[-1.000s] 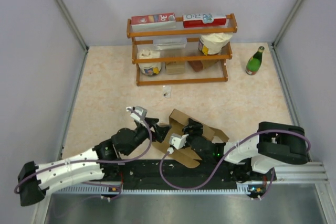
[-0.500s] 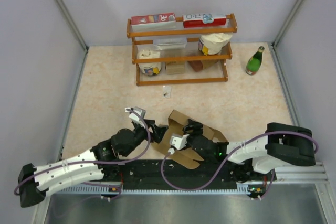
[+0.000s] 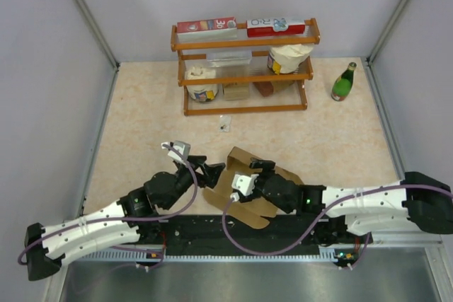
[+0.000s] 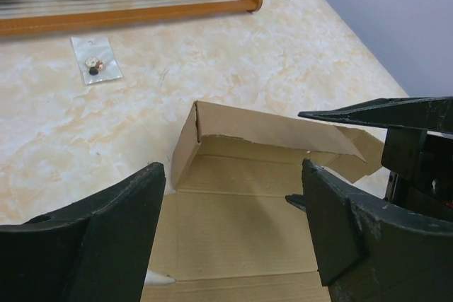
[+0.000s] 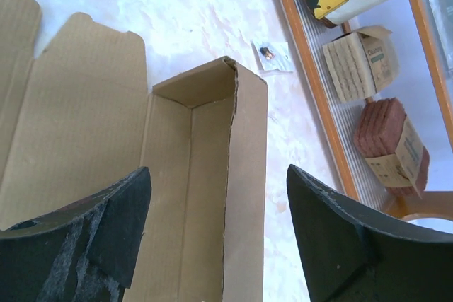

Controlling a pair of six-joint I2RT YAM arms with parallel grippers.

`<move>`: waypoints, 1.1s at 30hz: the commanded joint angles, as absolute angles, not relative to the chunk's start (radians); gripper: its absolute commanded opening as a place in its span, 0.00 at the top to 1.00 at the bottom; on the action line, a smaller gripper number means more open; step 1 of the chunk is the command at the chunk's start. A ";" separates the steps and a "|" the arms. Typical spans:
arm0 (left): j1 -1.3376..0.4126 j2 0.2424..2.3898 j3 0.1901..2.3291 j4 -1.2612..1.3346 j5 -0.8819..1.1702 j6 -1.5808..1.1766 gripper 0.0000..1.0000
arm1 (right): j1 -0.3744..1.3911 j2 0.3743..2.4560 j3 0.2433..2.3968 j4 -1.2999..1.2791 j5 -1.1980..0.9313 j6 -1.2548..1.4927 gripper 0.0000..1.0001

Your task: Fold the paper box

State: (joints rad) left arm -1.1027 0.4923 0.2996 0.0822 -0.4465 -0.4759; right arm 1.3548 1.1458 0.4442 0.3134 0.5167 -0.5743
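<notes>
Left gripper [image 3: 211,170]: jaws spread wide, nothing clamped, hovering at left edge of paper box [image 3: 241,211]. Paper box: on table [image 3: 318,139], near front edge, between both grippers; partly folded, one long wall and one end wall raised, other flaps flat. Right gripper [image 3: 259,167]: jaws apart above raised wall, gripping nothing. Green bottle [image 3: 344,82]: far right, upright.

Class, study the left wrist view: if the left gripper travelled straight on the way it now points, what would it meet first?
Probably the right gripper: its fingers lie ahead of the open jaws of the left gripper, above the paper box. Depth is hard to judge.
</notes>
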 commanded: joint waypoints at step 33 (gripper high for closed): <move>-0.775 1.719 1.338 -0.109 0.500 -0.164 0.48 | 0.755 0.732 0.865 -0.994 0.178 0.703 0.29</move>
